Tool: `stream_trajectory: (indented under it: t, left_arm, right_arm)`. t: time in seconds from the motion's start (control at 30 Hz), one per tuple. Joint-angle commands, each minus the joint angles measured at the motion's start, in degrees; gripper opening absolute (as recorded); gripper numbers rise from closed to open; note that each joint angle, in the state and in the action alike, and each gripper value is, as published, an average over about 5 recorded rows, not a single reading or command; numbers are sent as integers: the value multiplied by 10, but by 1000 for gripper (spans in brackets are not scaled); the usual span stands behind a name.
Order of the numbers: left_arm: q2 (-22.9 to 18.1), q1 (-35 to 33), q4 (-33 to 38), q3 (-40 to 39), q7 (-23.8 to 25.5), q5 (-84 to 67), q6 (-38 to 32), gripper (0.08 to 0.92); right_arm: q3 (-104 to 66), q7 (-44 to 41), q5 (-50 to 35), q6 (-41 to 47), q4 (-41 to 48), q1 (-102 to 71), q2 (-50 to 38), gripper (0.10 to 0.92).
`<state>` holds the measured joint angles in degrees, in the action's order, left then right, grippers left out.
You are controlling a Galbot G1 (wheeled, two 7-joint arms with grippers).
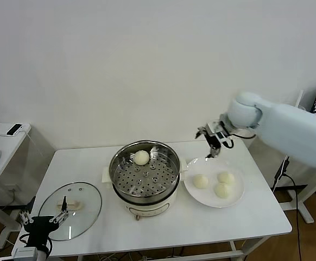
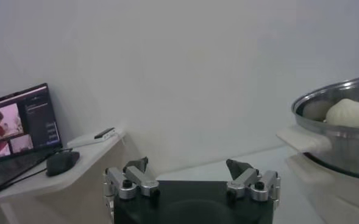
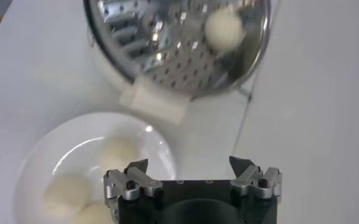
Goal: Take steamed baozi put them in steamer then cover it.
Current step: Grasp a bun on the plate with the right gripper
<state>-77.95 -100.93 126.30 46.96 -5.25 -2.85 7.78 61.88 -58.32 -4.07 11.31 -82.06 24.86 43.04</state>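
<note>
The left claw (image 1: 43, 222) hangs spread and empty at the counter's (image 1: 163, 223) near left corner, just beside the lid (image 1: 71, 202) lying flat there. The steamer (image 1: 145, 173) stands mid-counter with one bun (image 1: 141, 157) on its tray; three more sit on the plate (image 1: 214, 187) to its right. The right claw (image 1: 213, 140), fingers apart and empty, hovers above the plate's far edge.

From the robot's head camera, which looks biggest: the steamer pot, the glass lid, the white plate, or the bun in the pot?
1. Steamer pot
2. Glass lid and white plate: look about alike, lid perhaps slightly wider
3. Bun
</note>
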Motion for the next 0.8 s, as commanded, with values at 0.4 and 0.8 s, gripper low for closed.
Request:
stream_trajectory:
  t: [0.4, 0.8]
  left_arm:
    - [2, -3, -9, 11, 0, 1, 3, 823]
    - [3, 1, -17, 13, 1, 2, 3, 823]
  right_arm:
    - [-99, 0, 92, 41, 86, -208, 32, 823]
    - [-128, 11, 118, 28, 157, -259, 81, 823]
